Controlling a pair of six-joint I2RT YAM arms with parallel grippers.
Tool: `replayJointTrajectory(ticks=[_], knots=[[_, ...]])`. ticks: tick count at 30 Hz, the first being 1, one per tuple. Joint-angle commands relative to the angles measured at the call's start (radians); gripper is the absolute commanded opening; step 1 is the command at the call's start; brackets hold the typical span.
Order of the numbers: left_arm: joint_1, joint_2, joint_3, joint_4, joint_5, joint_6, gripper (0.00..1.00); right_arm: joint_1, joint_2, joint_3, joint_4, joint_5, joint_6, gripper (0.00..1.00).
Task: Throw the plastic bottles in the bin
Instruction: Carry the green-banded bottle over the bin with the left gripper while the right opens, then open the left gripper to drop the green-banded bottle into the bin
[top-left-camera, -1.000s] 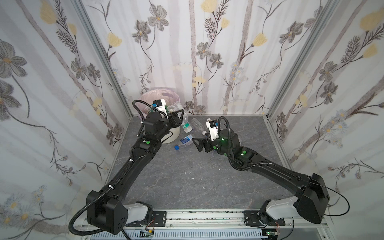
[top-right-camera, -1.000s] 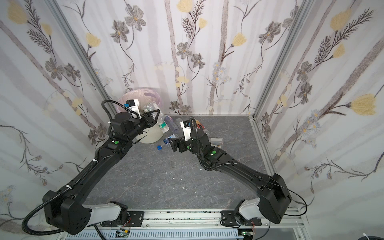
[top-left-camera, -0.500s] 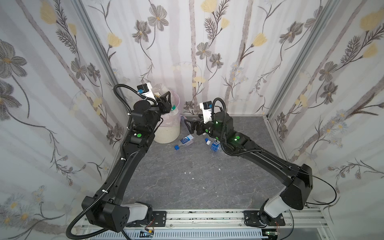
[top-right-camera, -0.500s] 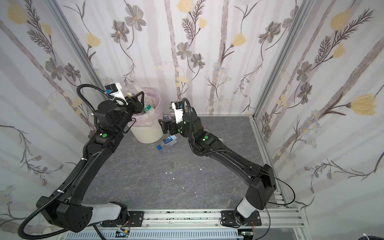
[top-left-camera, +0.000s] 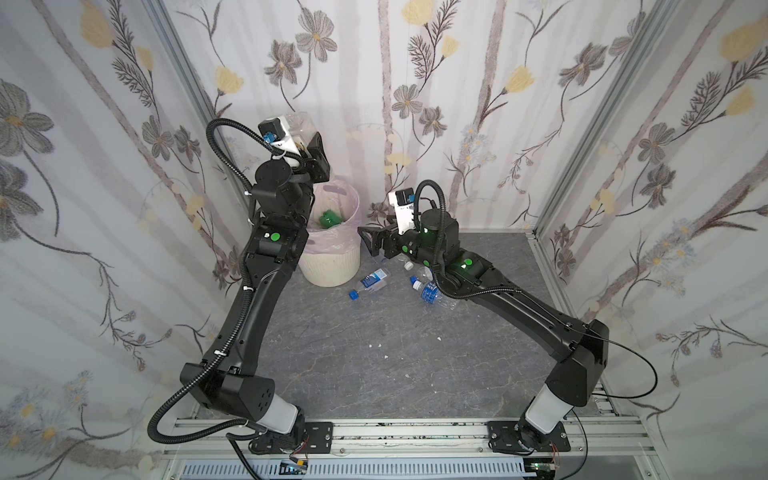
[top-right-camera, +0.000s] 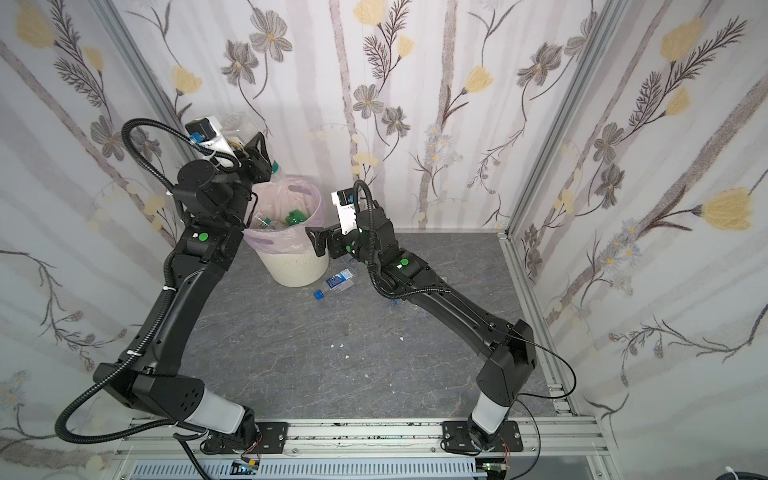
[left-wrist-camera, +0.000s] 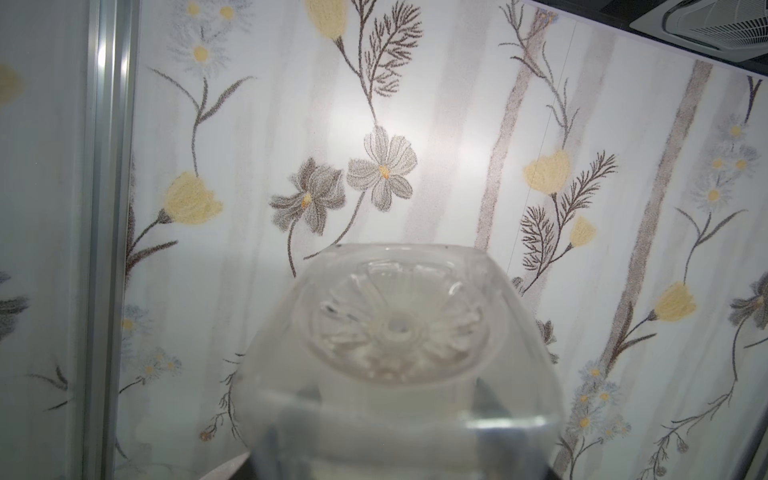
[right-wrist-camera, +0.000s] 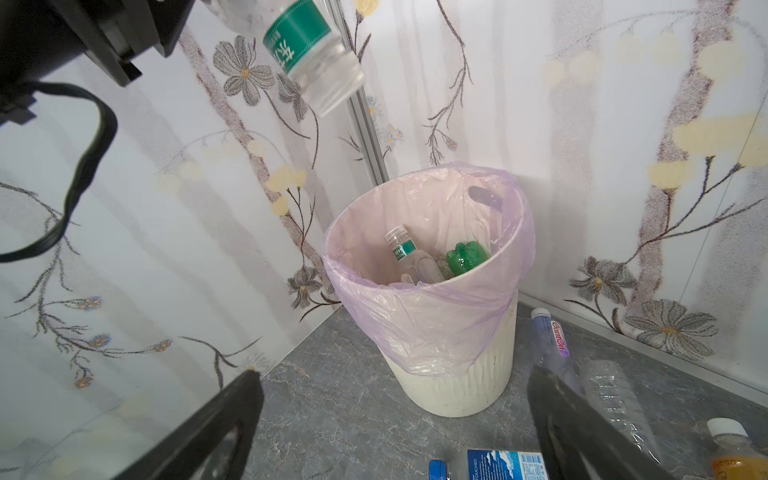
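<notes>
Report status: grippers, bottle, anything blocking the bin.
Left gripper shut on green-label bottle, hovering above bin. Right gripper open, empty, beside bin. Bin mouth unblocked; more bottles on tabletop.

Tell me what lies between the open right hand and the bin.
A blue-capped bottle with a blue label: in the right wrist view it lies on the grey floor between the right hand and the bin.

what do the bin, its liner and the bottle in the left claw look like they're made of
Bin: likely moulded plastic, matte cream, ribbed wall.
Liner: thin plastic film, translucent pink, wrinkled and slightly glossy.
Bottle in the left claw: clear, thin, glossy plastic, background visible through it; green printed label.
</notes>
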Motion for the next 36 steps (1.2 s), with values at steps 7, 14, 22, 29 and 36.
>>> replayJointTrajectory(ticks=[7, 14, 22, 29, 36], knots=[[0.045, 0.235, 0.028, -0.080, 0.027, -0.033, 0.78, -0.013, 0.031, 0.006, -0.005, -0.040, 0.019, 1.00], [0.044, 0.213, 0.025, -0.110, 0.055, -0.081, 0.94, -0.022, 0.002, -0.050, 0.021, -0.041, 0.047, 1.00], [0.039, 0.116, -0.043, -0.115, 0.093, -0.130, 1.00, -0.024, -0.036, -0.120, 0.037, -0.044, 0.080, 1.00], [0.023, -0.007, -0.144, -0.115, 0.192, -0.238, 1.00, -0.024, -0.090, -0.214, 0.049, -0.030, 0.104, 1.00], [-0.049, -0.133, -0.323, -0.115, 0.248, -0.254, 1.00, -0.032, -0.167, -0.347, 0.070, -0.009, 0.134, 1.00]])
